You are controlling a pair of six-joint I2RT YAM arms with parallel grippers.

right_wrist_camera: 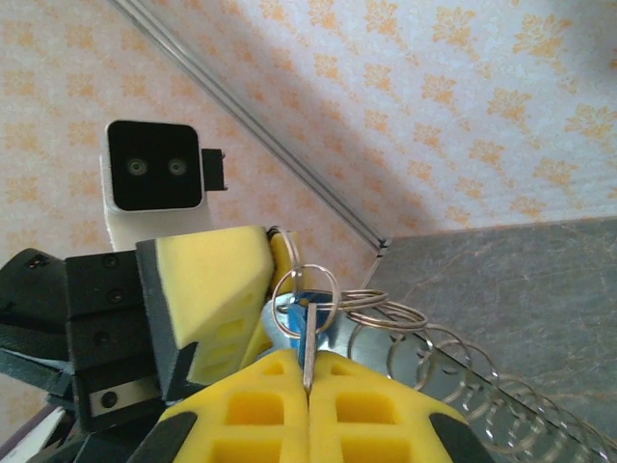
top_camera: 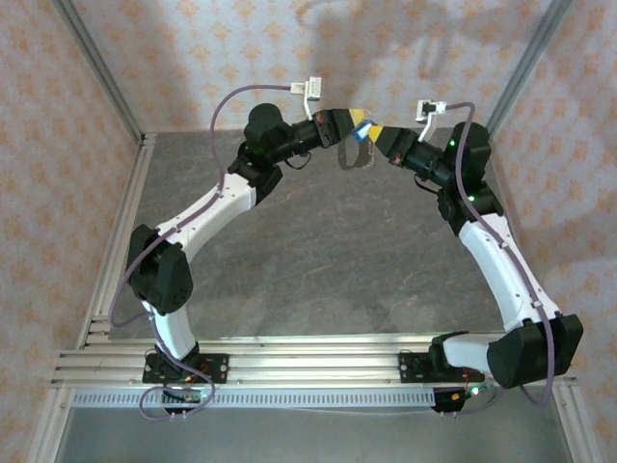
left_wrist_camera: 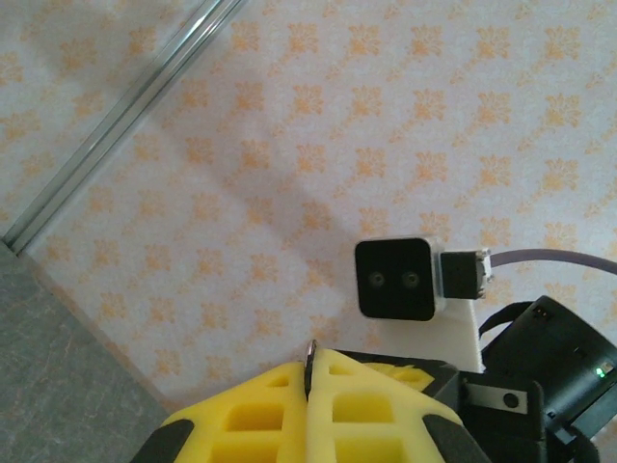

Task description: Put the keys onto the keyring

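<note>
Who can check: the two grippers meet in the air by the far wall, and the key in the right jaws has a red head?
The head of the key is blue, not red; the right wrist view shows it. The rest stands: left gripper and right gripper meet aloft, right jaws shut on the key.

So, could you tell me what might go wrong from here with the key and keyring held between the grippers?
1. The right gripper pinches the key by its thin blade alone; it may twist or slip and drop to the table.
2. The left gripper grips just a metal sliver, seemingly the keyring, so the loop could spring free.
3. The coiled strand hangs loose and could snag a finger.
</note>
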